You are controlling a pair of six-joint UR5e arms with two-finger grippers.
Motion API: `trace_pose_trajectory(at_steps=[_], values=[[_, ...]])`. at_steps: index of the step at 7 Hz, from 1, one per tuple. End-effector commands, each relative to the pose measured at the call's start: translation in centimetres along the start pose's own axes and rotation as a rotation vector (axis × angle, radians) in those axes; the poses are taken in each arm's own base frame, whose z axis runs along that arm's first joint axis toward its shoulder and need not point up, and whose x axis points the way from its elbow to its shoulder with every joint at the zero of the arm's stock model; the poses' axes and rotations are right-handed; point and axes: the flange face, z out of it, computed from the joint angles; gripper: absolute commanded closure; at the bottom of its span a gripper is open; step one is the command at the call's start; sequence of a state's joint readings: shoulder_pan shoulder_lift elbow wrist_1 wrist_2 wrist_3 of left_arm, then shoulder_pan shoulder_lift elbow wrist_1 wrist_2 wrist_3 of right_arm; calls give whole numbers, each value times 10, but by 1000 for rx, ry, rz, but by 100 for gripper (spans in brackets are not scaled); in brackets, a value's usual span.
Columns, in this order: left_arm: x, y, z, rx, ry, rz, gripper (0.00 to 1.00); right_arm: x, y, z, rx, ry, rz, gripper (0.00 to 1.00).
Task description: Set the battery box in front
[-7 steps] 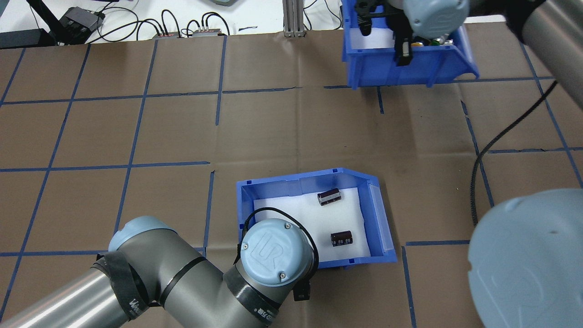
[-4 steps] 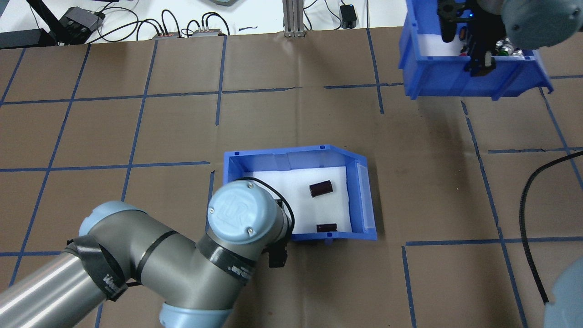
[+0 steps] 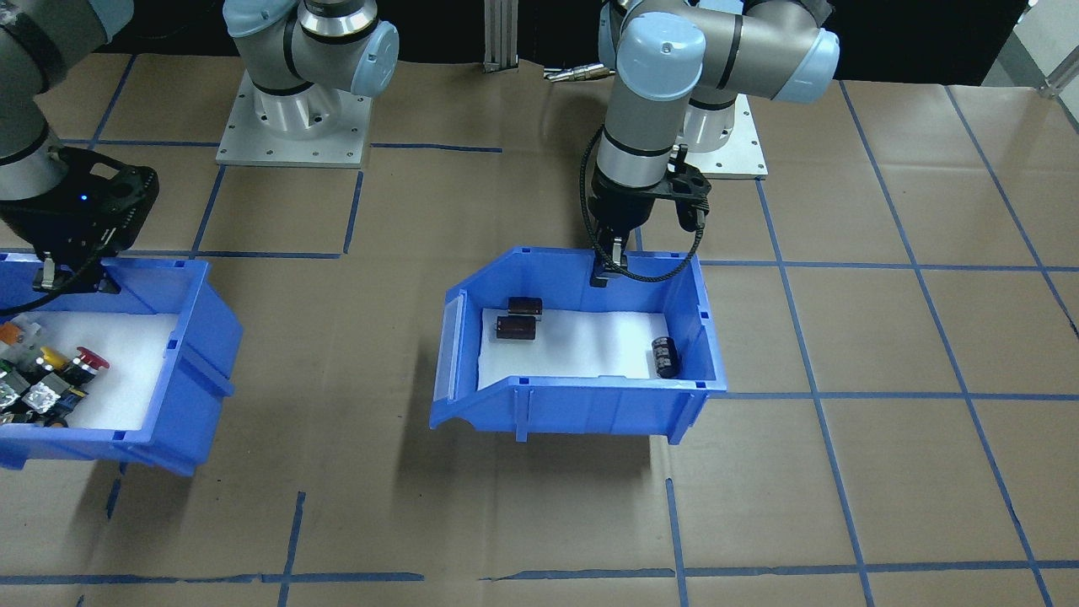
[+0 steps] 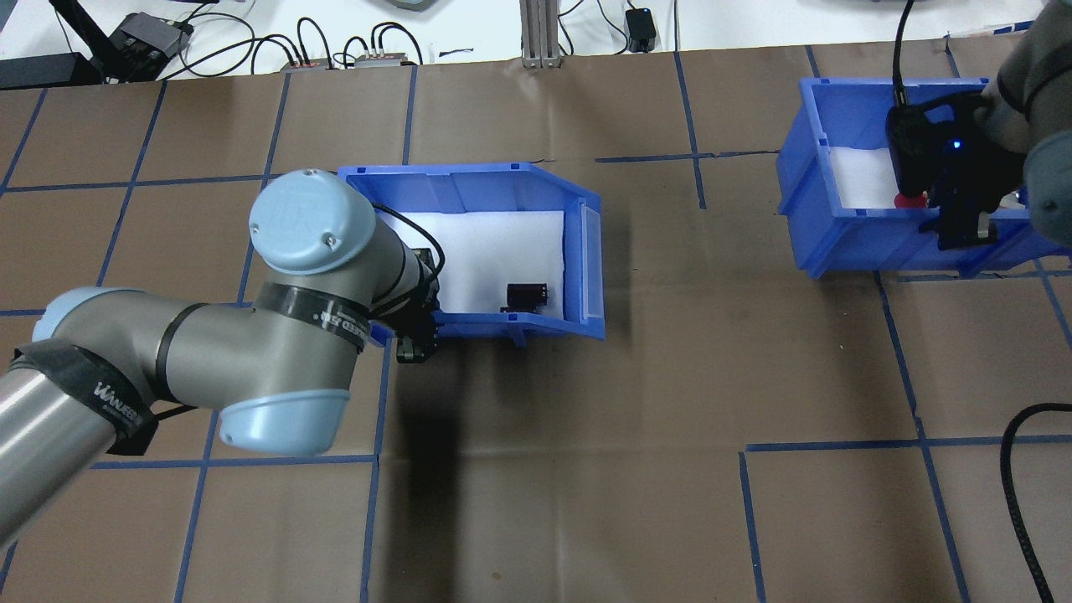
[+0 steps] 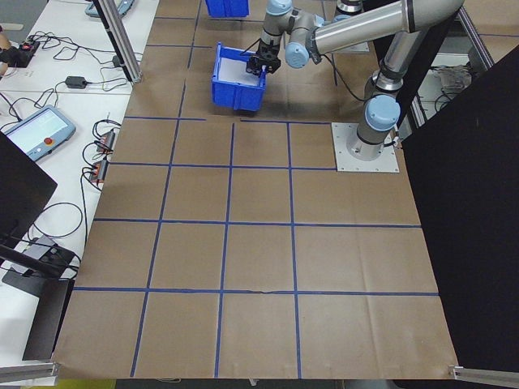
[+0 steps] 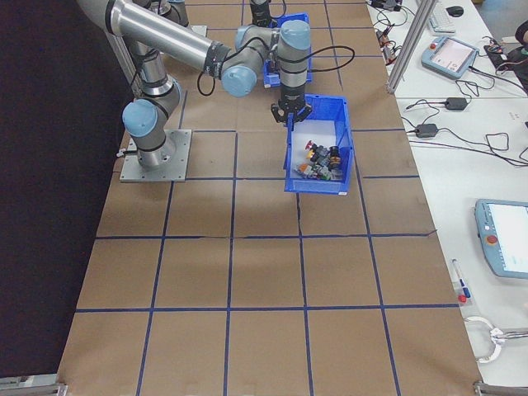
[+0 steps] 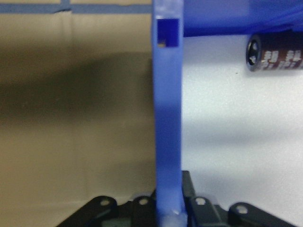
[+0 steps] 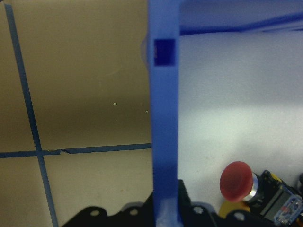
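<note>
Left gripper [image 3: 609, 268] pinches the blue plastic battery box [image 3: 582, 405] by its wall, hoisted mid-table; setting down remains.

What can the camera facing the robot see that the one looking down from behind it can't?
Front-facing only: all three dark cylinders in the battery box, plus the colourful switches in the other blue bin. Overhead only: cables beyond the table's far edge; just one cylinder shows there. Both: the left gripper pinching the battery box's wall, the right gripper pinching the other bin's.
</note>
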State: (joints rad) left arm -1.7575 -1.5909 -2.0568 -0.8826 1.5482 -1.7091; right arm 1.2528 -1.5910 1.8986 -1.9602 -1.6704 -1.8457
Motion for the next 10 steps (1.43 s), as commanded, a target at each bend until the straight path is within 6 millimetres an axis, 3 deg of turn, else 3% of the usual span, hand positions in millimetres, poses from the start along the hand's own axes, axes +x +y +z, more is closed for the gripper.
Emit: trace_pose_trajectory(at_steps=[1, 2, 3, 5, 6, 8, 10], values=[[63, -9, 17, 9, -6, 12, 100, -49, -14, 18, -1, -9, -21, 100], [96, 3, 27, 4, -2, 12, 100, -56, -17, 25, 4, -22, -22, 100], [115, 24, 38, -9, -4, 10, 100, -58, -18, 28, 9, -30, -23, 100], [112, 71, 73, -12, -38, -18, 100, -58, -18, 29, 8, -33, -43, 100], [118, 84, 73, -22, -30, -56, 100, -58, -18, 30, 10, -34, -44, 100], [122, 102, 78, -30, -31, -40, 99, -61, -20, 32, 12, -40, -44, 100], [125, 105, 82, -24, -29, -39, 95, -70, -23, 41, 13, -57, -46, 100]])
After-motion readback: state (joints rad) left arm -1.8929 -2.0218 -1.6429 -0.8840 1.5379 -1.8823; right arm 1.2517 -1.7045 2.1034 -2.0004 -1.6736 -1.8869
